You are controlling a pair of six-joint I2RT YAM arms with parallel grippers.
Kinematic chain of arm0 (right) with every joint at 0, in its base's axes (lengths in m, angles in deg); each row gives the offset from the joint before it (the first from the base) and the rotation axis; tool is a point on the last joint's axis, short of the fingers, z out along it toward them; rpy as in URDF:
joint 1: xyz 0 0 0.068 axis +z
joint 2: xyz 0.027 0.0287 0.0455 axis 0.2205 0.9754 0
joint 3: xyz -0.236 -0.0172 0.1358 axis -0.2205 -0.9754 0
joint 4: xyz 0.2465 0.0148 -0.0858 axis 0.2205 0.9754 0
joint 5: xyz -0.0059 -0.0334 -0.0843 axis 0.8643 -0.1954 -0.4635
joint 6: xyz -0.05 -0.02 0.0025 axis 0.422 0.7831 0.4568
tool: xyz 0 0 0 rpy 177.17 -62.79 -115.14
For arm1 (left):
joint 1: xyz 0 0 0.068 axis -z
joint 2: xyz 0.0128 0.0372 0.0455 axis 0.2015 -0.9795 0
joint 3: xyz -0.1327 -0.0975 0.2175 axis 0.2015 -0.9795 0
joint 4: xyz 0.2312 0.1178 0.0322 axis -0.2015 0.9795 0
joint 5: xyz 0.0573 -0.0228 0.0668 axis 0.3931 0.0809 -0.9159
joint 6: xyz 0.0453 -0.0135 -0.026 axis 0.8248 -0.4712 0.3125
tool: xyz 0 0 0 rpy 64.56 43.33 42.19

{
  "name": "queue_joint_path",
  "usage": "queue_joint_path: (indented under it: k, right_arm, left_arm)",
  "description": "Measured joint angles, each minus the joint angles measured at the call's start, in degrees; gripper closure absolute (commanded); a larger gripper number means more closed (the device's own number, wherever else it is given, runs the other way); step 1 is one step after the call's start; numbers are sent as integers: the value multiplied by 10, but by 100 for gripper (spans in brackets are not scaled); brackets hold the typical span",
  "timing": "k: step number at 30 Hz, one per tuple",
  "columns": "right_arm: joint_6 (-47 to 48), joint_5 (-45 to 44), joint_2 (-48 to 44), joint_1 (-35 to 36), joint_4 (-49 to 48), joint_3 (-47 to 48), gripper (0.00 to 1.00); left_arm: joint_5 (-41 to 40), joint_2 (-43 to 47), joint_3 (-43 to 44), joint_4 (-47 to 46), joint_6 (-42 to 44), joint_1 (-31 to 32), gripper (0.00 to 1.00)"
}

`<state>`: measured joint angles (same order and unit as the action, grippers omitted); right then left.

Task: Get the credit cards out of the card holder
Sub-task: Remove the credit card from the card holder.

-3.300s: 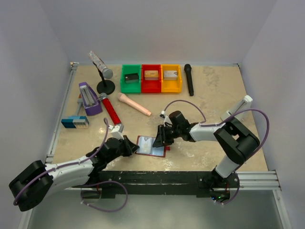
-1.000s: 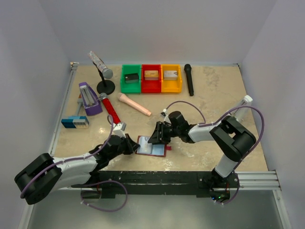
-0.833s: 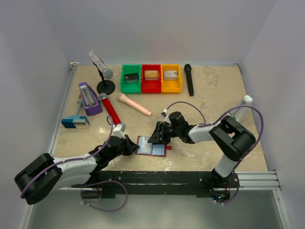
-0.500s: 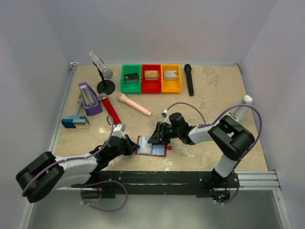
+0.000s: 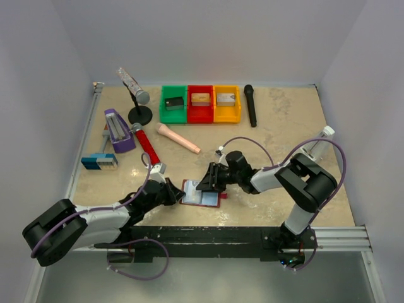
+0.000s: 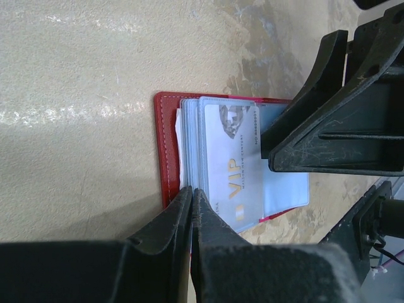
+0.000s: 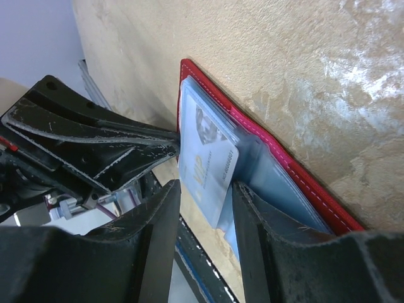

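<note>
The dark red card holder [image 5: 203, 198] lies open on the table near the front edge, its pale blue clear pockets [image 6: 284, 183] facing up. One pale silver credit card [image 6: 230, 165] marked VIP sticks partly out of a pocket. My left gripper [image 5: 177, 194] is shut, and its tips [image 6: 191, 190] rest on the holder's left edge by the red cover [image 6: 165, 151]. From the right, my right gripper [image 5: 204, 184] stands open astride that card [image 7: 211, 165], one finger [image 7: 252, 218] close by the card's corner. The red cover [image 7: 297, 177] runs behind.
Green [image 5: 173, 104], red [image 5: 201, 104] and yellow [image 5: 227, 104] bins stand at the back, a black microphone [image 5: 250, 105] beside them. To the left lie a red microphone [image 5: 146, 145], a pink cylinder [image 5: 178, 138], a purple tool [image 5: 118, 131] and a microphone stand [image 5: 139, 115].
My right gripper has slid a little left over the holder and its jaws have widened around the card. The left gripper stays shut at the holder's edge.
</note>
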<state>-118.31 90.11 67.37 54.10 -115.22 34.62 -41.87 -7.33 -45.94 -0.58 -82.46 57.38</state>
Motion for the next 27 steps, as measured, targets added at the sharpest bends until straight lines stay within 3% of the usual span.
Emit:
queue_joint_path:
  k: [22, 27]
  right_arm:
    - [-12, 22, 11, 0, -51, -14, 53]
    - [-5, 27, 9, 0, -38, -13, 53]
  left_arm:
    - [-1, -8, 0, -10, -8, 0, 93]
    - [-2, 9, -1, -1, -9, 0, 88]
